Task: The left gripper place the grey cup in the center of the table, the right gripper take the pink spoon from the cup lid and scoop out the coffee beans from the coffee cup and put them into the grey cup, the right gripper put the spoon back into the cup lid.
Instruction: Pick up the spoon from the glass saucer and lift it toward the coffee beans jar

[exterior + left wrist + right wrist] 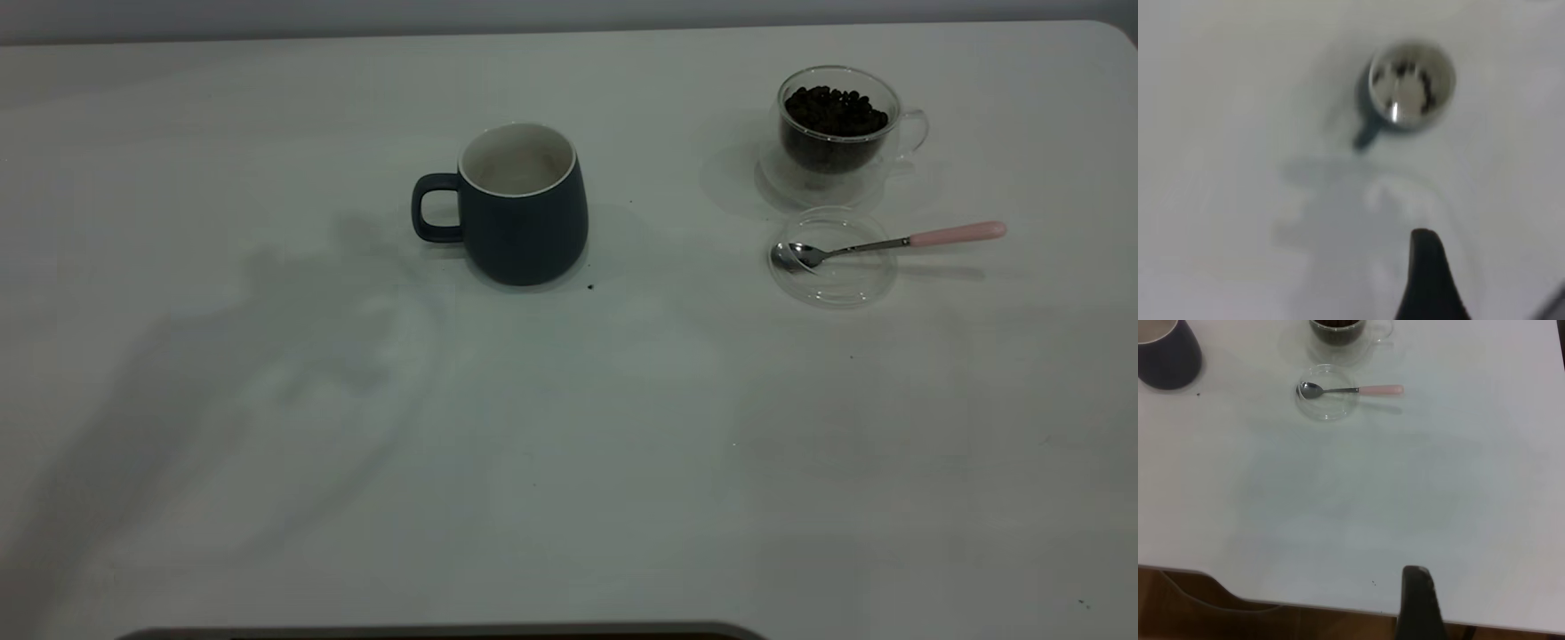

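The grey cup (pixel 524 209) stands upright near the middle of the table (pixel 569 444), handle toward the left; from above, the grey cup (pixel 1410 85) shows dark specks inside. The coffee cup (pixel 836 133) holding coffee beans (pixel 834 111) stands at the back right. Just in front of it lies the cup lid (pixel 831 258) with the pink spoon (pixel 889 242) resting on it, bowl on the glass, handle pointing right. My left gripper (pixel 1491 267) hangs open above the table, well short of the grey cup. My right gripper (pixel 1485 600) is open over the table's near edge, far from the pink spoon (pixel 1351 389).
A dark crumb lies on the table beside the grey cup. Neither arm shows in the exterior view, only a shadow on the left half of the table. The table's edge (pixel 1305 605) passes under the right gripper.
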Controlling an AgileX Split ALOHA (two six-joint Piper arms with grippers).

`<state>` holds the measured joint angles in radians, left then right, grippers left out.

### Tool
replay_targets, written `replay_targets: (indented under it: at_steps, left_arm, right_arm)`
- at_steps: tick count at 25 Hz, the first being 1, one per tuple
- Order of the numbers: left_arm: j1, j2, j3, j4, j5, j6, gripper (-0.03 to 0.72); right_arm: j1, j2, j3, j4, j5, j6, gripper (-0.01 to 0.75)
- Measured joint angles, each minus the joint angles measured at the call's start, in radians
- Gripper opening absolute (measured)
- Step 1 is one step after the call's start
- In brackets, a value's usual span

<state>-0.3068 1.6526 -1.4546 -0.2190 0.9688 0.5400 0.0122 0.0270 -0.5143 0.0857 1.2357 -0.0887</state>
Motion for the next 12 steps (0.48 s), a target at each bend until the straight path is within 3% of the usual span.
replay_targets:
  at_steps: [4, 8, 12]
  left_arm:
    - [0.000, -0.124, 0.000, 0.121, 0.200, -0.147, 0.567]
    - [0.000, -0.256, 0.038, 0.172, 0.201, -0.259, 0.567]
    - [0.000, -0.438, 0.179, 0.183, 0.201, -0.341, 0.567]
  right_arm:
    - [0.000, 0.000, 0.000, 0.000, 0.000, 0.000, 0.578]
    - [0.000, 0.000, 0.000, 0.000, 0.000, 0.000, 0.578]
    - [0.000, 0.000, 0.000, 0.000, 0.000, 0.000, 0.578]
